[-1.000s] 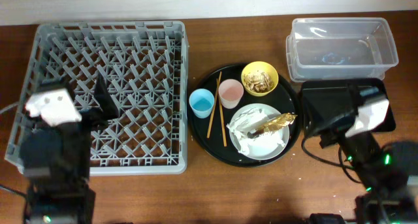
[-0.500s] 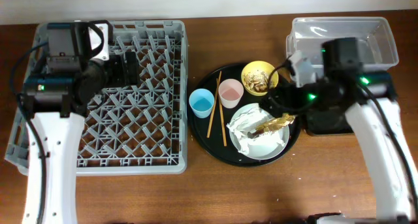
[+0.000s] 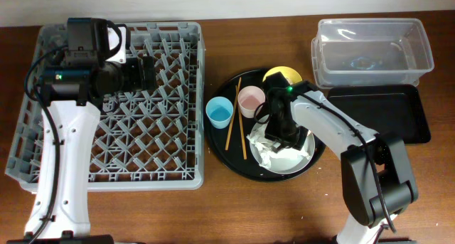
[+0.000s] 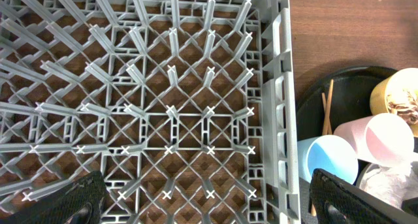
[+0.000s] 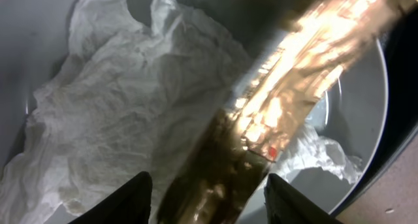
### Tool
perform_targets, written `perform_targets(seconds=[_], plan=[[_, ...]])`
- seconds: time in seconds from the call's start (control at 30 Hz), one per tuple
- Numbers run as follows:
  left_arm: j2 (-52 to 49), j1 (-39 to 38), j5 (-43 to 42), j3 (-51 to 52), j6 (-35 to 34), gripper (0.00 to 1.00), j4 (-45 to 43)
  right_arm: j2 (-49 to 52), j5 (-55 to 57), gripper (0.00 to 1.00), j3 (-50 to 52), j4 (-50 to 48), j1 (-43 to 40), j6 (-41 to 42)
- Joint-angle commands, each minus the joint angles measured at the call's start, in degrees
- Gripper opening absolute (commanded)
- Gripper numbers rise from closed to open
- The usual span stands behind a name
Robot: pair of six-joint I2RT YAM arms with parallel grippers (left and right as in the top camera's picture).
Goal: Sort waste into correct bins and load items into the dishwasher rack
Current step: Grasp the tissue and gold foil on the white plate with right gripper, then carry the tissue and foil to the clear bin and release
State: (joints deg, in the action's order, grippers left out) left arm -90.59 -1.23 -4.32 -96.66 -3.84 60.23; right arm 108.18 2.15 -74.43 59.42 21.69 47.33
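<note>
1. Right wrist view: the gold wrapper [image 5: 281, 113] lies slantwise across the crumpled napkin [image 5: 111, 132] on the grey plate [image 5: 356, 119], mid-table. The right gripper [image 5: 212, 201] straddles it, fingers apart.
2. We judge it best to close on the wrapper alone, leaving the napkin behind.
3. We would lift straight up, since the pink cup [image 3: 250, 100] and yellow bowl [image 3: 277, 73] stand close.
4. Open room lies toward the right edge, where the clear tub [image 3: 373, 48] and shallow black tray [image 3: 398, 112] sit near the far right corner.
5. The left gripper [image 4: 215, 204] hovers over the rack [image 4: 170, 87] by the left edge, fingers wide apart.

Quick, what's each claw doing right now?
Left gripper: open, empty, over the rack.
Right gripper: fingers either side of the gold wrapper; grip cannot be told.
</note>
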Motion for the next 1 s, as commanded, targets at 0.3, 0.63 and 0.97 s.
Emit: perform_targets(seconds=[0.3, 0.63, 0.97], plan=[[-0.37, -0.11, -0.42, -0.94, 0.90, 0.99, -0.07, -8.46, 2.64, 0.04, -16.98, 18.18, -2.23, -20.13], [-0.37, -0.11, -0.42, -0.94, 0.90, 0.99, -0.04, 7.06, 4.57, 0.07, -35.28, -10.01, -30.62, -18.14], [-0.37, -0.11, -0.42, -0.94, 0.90, 0.99, 0.09, -4.42, -9.55, 0.85, -43.54, 11.32, -24.57, -35.04]])
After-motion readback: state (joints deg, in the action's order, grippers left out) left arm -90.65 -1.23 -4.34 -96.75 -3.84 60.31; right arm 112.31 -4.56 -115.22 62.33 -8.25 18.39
